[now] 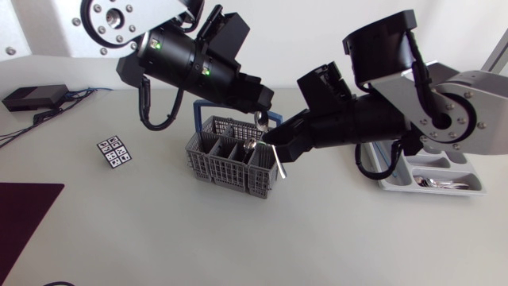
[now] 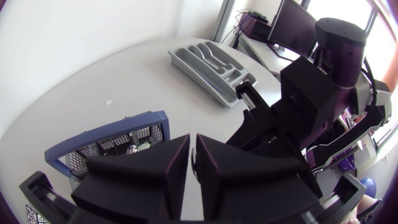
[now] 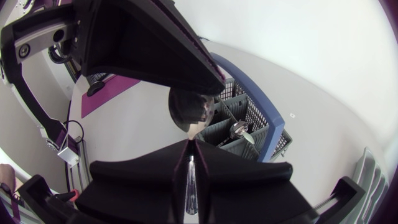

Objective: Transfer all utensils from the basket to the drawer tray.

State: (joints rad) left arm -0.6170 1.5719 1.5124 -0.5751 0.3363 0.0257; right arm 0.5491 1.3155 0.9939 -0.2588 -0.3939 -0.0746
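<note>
A silver spoon (image 1: 279, 165) hangs upright over the near right corner of the grey wire basket (image 1: 213, 156). My right gripper (image 1: 274, 148) is shut on its handle (image 3: 191, 180), with the bowl (image 3: 189, 111) sticking up ahead of it. My left gripper (image 1: 258, 107) sits right at the top of that bowl; I cannot make out whether it still grips it. In the left wrist view the left gripper (image 2: 193, 158) hangs above the blue-rimmed basket (image 2: 106, 146). Another spoon (image 3: 239, 129) stands inside the basket (image 3: 258, 121). The grey drawer tray (image 1: 476, 189) lies at the far right under my right arm.
Some cutlery (image 1: 436, 183) lies in the tray. A marker tag (image 1: 113, 152) is left of the basket, a dark purple mat (image 1: 24, 214) is at the left edge, and a black box with cables (image 1: 32, 97) is at the back left.
</note>
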